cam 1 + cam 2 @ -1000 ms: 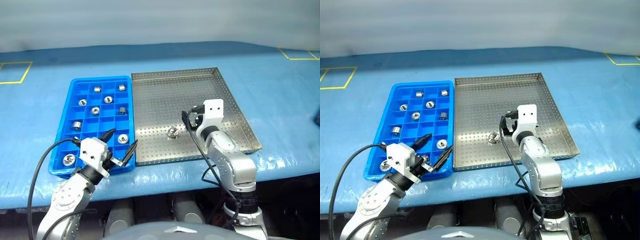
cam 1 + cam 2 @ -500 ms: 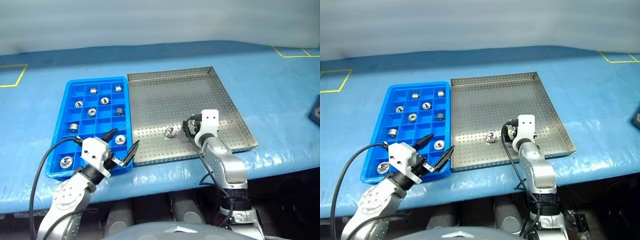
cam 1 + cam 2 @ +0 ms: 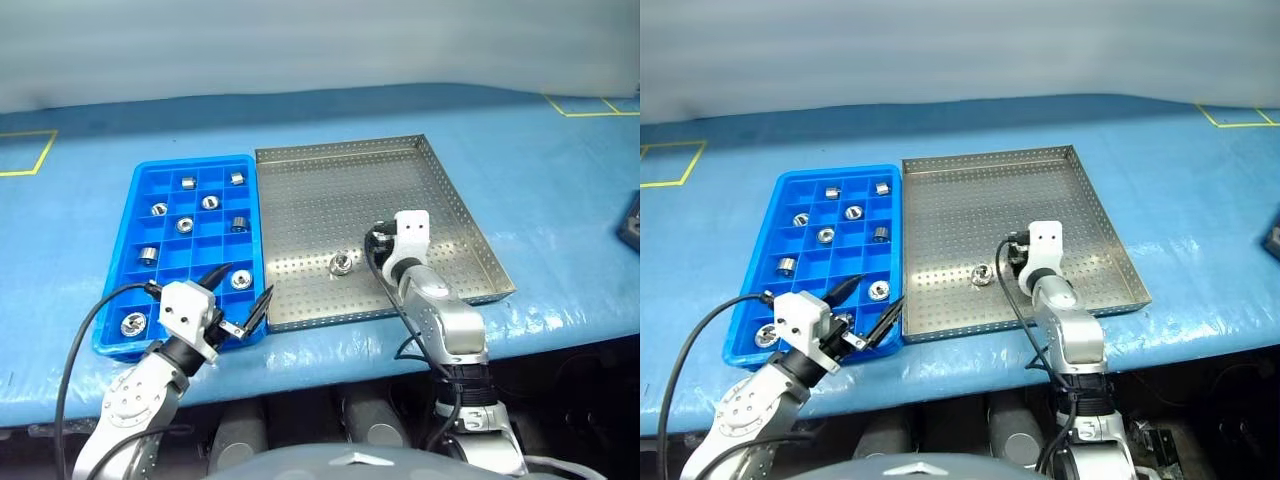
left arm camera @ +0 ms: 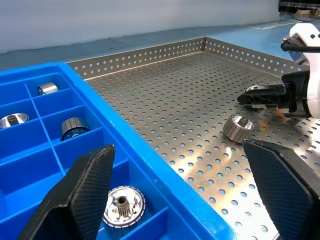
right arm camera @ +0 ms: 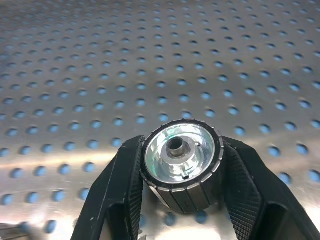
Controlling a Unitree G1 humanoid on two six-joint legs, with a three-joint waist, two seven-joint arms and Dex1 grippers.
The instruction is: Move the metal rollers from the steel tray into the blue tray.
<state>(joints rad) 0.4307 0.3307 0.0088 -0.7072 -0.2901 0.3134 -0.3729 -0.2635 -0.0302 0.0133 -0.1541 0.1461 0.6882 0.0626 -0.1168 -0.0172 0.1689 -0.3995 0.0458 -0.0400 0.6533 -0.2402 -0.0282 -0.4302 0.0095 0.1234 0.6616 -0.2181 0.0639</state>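
The right hand [image 5: 181, 200] is clamped on a roller [image 5: 181, 161] by its ribbed sides; the left hand [image 4: 177, 192] is held apart. The roller is judged rigid, dense and slippery, so the rim is best squeezed squarely.

A blue sheet [image 3: 560, 190] covers the long table, creased and glossy where light falls on it near the front edge. Yellow tape outlines [image 3: 30, 150] mark it at the far left and far right. Behind rises a plain pale grey wall [image 3: 300, 45].

Loose roller [image 4: 238, 127] on steel tray [image 4: 165, 90] beside blue tray [image 4: 125, 150]
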